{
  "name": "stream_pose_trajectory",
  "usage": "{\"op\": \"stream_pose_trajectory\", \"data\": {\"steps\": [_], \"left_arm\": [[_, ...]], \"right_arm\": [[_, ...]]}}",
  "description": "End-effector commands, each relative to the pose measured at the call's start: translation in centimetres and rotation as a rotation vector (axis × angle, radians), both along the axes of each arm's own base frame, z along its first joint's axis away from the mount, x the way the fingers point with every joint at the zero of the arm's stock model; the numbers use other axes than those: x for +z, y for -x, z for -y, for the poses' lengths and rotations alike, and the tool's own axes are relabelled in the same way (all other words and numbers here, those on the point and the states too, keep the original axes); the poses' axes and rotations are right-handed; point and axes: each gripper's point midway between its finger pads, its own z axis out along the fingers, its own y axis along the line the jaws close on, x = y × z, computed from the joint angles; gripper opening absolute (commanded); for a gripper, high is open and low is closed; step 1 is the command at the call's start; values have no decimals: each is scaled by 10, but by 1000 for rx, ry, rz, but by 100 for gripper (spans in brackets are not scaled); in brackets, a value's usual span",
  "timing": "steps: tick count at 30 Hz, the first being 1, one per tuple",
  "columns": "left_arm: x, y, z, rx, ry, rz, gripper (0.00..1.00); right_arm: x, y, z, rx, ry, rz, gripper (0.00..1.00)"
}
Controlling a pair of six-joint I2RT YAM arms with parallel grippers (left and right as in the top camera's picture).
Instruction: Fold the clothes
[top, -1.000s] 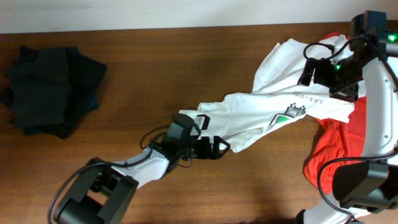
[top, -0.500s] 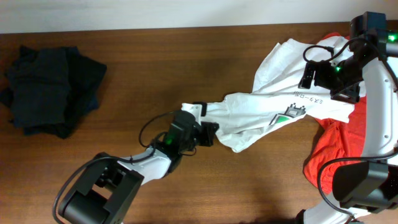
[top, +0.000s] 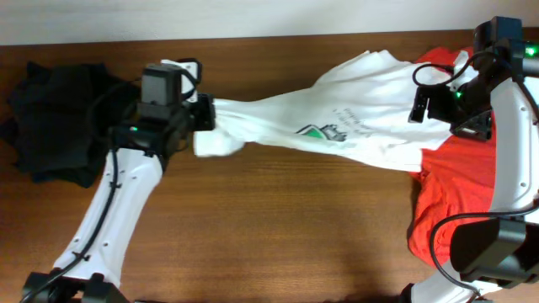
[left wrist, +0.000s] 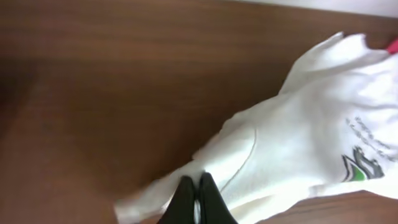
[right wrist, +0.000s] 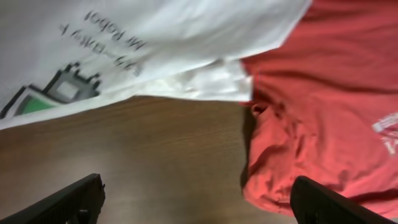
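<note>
Your left gripper [left wrist: 196, 200] pinches one end of the white T-shirt [top: 337, 135], fingers closed tight on the cloth. The shirt stretches across the table [top: 278, 227] from that grip to the red T-shirt [top: 459, 194], overlapping its edge. Your right gripper [right wrist: 196, 199] hangs above both shirts, fingers spread wide, holding nothing. A dark pile of clothes [top: 59, 118] lies beside your left arm.

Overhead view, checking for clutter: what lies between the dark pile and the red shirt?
Overhead shows the white T-shirt stretched across that gap, the left fingers shut on its end beside the dark pile.
</note>
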Motion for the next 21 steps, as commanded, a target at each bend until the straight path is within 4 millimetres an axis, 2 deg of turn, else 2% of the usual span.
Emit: {"op": "stream_pose_trajectory", "data": {"steps": [1,3,6,9,10,11,12,13,17,21], "left_arm": [[17,-5,-37,72,-27,41,1],[36,-10,-60,125,-23,85,1],[72,-18,-80,174,-18,164,1],[89,-24,-95,196,-46,217,1],[90,-24,-101,213,-55,220,1],[90,-24,-104,218,-59,220,1],[91,-25,-109,215,-76,229,1],[95,-27,-115,222,-97,249,1],[111,-44,-126,245,-150,350,1],[100,-74,-129,250,-149,393,1]], "right_arm": [[-1,3,10,-5,46,-12,99],[-10,5,14,-6,69,-45,99],[-34,7,18,-7,79,-100,99],[-64,9,17,-5,72,-134,65],[-77,11,17,-4,68,-150,48],[-91,13,16,-3,66,-162,36],[-104,14,16,-3,65,-166,30],[-122,12,17,-4,68,-152,30],[-163,4,18,-7,77,-92,30],[-189,0,19,-9,88,-40,30]]}}
